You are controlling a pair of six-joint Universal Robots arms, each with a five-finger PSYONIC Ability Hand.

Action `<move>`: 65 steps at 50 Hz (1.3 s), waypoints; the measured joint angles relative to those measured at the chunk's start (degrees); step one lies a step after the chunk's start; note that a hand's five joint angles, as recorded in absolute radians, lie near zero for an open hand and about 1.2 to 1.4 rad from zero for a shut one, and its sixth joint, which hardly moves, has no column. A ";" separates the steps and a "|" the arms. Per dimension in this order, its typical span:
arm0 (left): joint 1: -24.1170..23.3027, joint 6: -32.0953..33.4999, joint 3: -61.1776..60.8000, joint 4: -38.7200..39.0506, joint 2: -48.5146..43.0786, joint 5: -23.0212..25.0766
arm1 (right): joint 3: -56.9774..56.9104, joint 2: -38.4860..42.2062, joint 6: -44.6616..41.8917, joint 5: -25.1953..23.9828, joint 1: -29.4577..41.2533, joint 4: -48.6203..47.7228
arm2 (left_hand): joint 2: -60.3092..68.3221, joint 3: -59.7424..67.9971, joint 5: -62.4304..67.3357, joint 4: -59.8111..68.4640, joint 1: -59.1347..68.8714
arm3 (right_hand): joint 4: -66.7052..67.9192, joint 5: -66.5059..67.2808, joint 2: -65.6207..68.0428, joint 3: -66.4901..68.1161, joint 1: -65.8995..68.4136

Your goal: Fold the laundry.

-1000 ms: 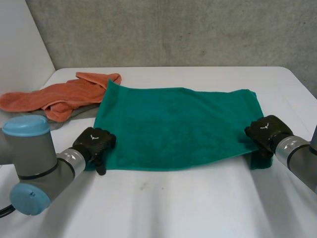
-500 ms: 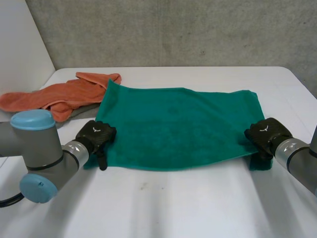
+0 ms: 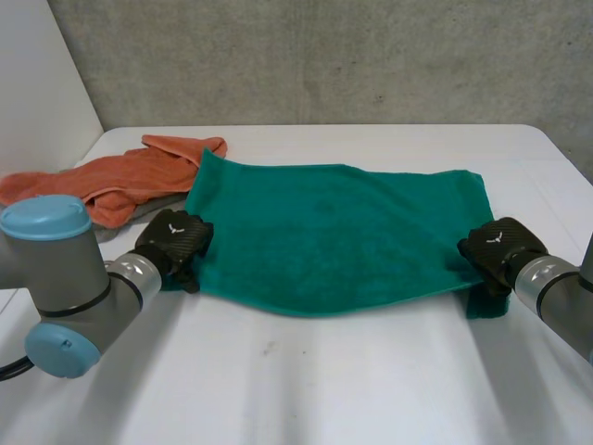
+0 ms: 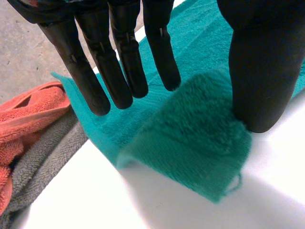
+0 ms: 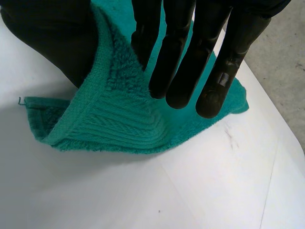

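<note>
Left hand (image 3: pixel 174 239) is clamped on the green towel (image 3: pixel 334 232) at its near left corner. In the left wrist view that corner is doubled over, my thumb (image 4: pixel 262 71) pressed onto it from one side and my fingers (image 4: pixel 119 71) straight over the cloth on the other. Right hand (image 3: pixel 500 246) is grasping the near right corner. In the right wrist view the hem is bunched against my thumb (image 5: pixel 47 33), with fingers (image 5: pixel 181 62) laid straight across the front and a short tail of towel hanging below. The rest of the towel lies spread out on the white counter (image 3: pixel 324 389), far edge flat. The near edge runs between my two hands and bows toward me in the middle. An orange towel (image 3: pixel 111 181) is crumpled at the counter's far left, right up against the green one's far left corner, with a grey cloth (image 4: pixel 43 162) partly under it. Concrete wall (image 3: pixel 324 56) stands behind.
</note>
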 measured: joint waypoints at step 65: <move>-6.70 4.95 -14.82 -4.26 12.89 -0.99 | 4.23 -8.35 -17.77 0.16 -6.59 16.30 | -27.32 -27.41 -10.29 -27.91 -26.09 | 0.00 0.00 0.00 0.00 0.00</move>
